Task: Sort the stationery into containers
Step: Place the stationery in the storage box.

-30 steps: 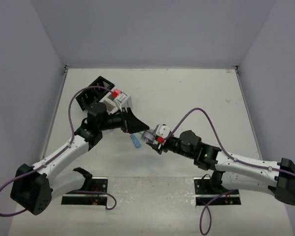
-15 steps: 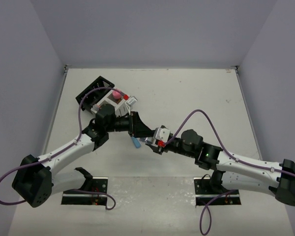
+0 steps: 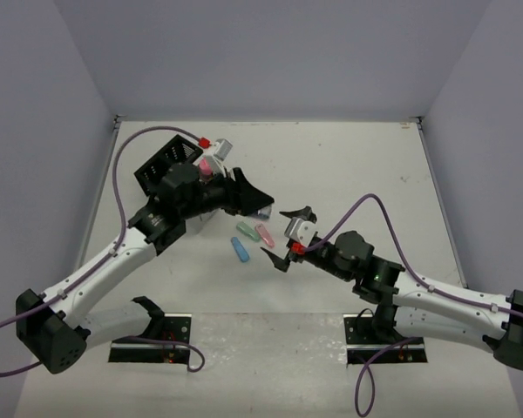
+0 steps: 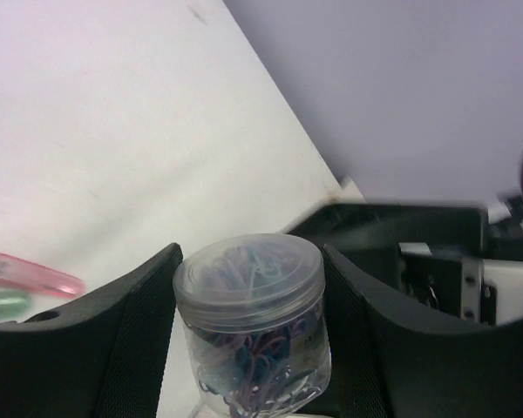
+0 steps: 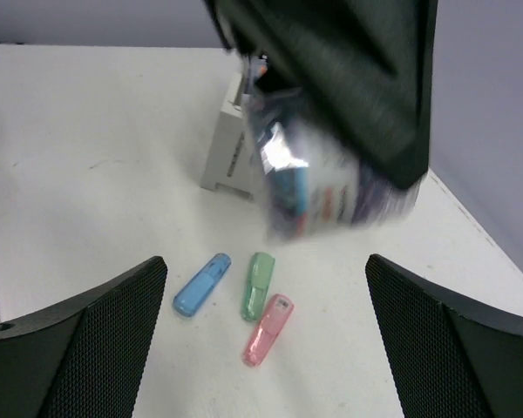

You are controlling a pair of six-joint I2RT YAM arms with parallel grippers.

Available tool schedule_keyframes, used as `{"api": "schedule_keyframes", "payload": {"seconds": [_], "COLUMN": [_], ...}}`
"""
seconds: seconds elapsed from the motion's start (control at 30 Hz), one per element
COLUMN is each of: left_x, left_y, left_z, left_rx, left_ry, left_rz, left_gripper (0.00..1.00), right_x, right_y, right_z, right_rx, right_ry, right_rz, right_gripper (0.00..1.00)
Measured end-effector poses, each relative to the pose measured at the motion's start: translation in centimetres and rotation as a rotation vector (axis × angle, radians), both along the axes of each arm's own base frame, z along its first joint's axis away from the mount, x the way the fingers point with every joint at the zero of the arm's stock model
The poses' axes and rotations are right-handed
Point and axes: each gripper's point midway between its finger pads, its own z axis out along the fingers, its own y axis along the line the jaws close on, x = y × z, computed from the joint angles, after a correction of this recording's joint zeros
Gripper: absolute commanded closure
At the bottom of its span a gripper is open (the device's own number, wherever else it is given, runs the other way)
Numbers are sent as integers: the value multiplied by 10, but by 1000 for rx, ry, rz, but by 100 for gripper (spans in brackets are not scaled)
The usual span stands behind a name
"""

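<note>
My left gripper (image 3: 260, 202) is shut on a small clear jar (image 4: 248, 322) of coloured paper clips and holds it above the table; in the right wrist view the jar (image 5: 331, 187) is blurred. My right gripper (image 3: 288, 237) is wide open and empty, just right of three short sticks lying on the table: blue (image 5: 202, 285), green (image 5: 260, 285) and pink (image 5: 268, 329). The black box (image 3: 166, 161) stands at the far left. The white box (image 5: 231, 144) sits beside it, mostly hidden behind my left arm. A pink-capped bottle (image 3: 204, 164) shows in it.
The three sticks (image 3: 247, 231) lie close together between the two grippers. Grey walls close the table (image 3: 357, 165) at the back and both sides. My left arm's purple cable (image 3: 148, 139) loops over the black box.
The two grippers met over the sticks; the jar went from my right gripper to my left. My left gripper has lifted away towards the boxes, and my right gripper has opened and drawn back.
</note>
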Motion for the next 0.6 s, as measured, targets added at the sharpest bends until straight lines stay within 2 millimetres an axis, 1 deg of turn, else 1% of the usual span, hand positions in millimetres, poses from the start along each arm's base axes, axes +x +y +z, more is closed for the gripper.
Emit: {"api": "schedule_keyframes", "payload": {"seconds": [0.07,0.1,0.17,0.2,0.27,0.3,0.33,0.37,0.4,0.43,0.5,0.53,0.6], "left_x": [33,52,90,108,141,157,172,189,204,221,250,260,277], "left_y": [21,37,80,106,158,185,210,235,256,269,289,294,294], "left_z": [21,34,57,65,74,74,71,61,55,46,15,-1,-28], "left_rx": [54,80,127,148,188,210,239,286,321,353,439,480,544], "left_ry": [-82,-127,-205,-234,-277,-290,-298,-293,-297,-304,-303,-301,-301], "left_rz": [202,331,607,738,986,1106,1215,1314,1393,1436,1477,1479,1448], "left_gripper": [100,100,100,100,100,100,100,100,100,100,100,100,100], "right_x": [3,5,7,9,15,18,21,23,25,25,25,25,25], "right_y": [-10,-15,-26,-31,-39,-43,-46,-48,-50,-51,-52,-52,-52], "right_z": [1,2,5,6,10,11,11,11,10,8,5,4,4], "right_rx": [19,32,65,82,110,120,127,133,138,142,143,144,147], "right_ry": [3,8,15,20,32,38,45,52,59,66,76,80,85], "right_rz": [-45,-71,-117,-141,-198,-223,-246,-266,-283,-286,-290,-290,-291], "right_gripper": [1,1,1,1,1,1,1,1,1,1,1,1,1]}}
